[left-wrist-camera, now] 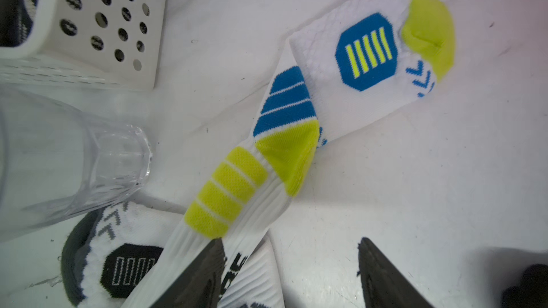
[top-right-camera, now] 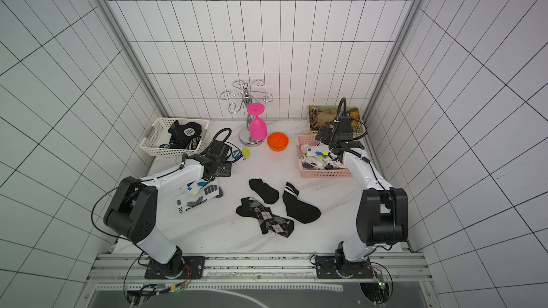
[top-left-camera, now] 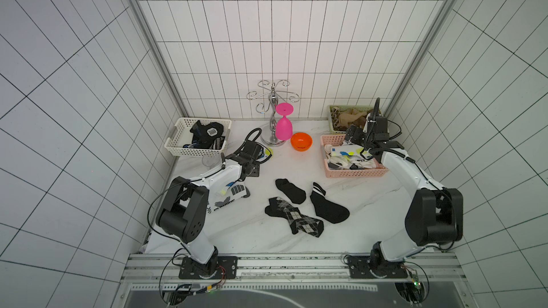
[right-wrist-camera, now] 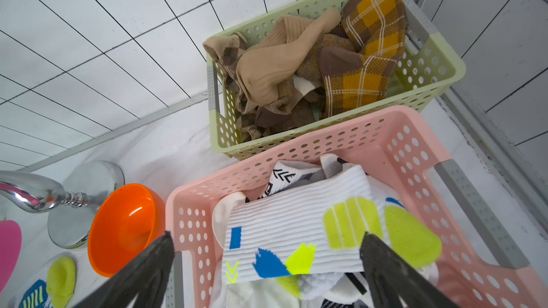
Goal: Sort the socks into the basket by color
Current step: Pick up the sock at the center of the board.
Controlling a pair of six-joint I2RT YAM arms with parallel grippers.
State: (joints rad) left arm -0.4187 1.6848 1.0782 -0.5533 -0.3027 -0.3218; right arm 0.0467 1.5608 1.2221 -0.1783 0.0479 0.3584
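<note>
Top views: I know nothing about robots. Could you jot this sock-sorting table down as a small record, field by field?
white basket: black socks
pink basket: white socks
green basket: brown socks
loose on table: plain black sock, striped-cuff black sock, argyle sock, black-marked white sock, yellow-blue white sock
left jaws: open, by the yellow-blue white sock
right jaws: open, above the pink basket
extras: pink glass, orange bowl, chrome rack, clear glass
</note>
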